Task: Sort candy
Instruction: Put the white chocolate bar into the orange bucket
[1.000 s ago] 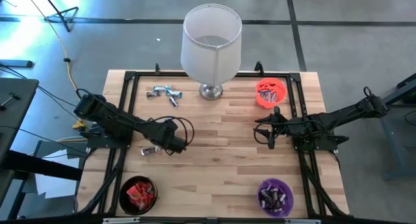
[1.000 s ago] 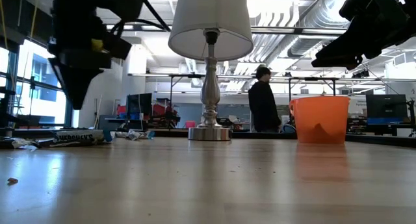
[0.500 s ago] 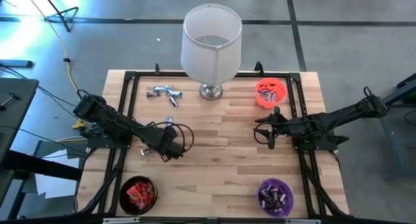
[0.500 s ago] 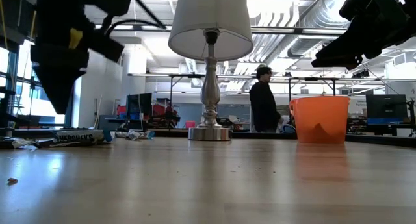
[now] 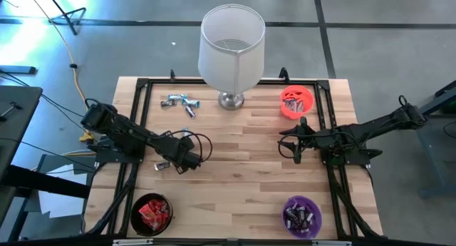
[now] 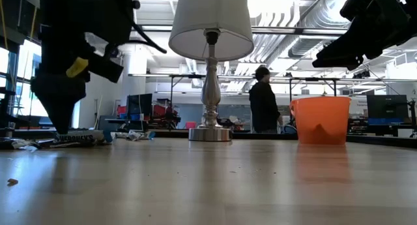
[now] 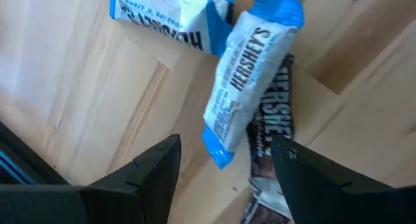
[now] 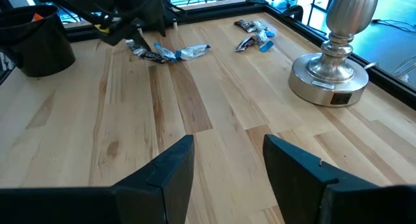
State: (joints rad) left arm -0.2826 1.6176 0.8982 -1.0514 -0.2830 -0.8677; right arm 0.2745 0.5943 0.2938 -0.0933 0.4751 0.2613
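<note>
Left fingers (image 7: 224,169) have dropped over the blue-white bar (image 7: 246,78), spread wide.
Straddle only that bar, not the brown one (image 7: 270,123) at its three o'clock; right fingers (image 8: 224,162) wait open.

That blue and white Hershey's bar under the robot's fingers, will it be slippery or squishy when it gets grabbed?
Probably a bit slippery: the blue and white bar has a glossy wrapper. Its crimped ends look floppy, so the middle is likely firmer to pinch. It lies partly on a dark brown bar, so it may slide or drag that one along. The open left gripper hovers over it.
</note>
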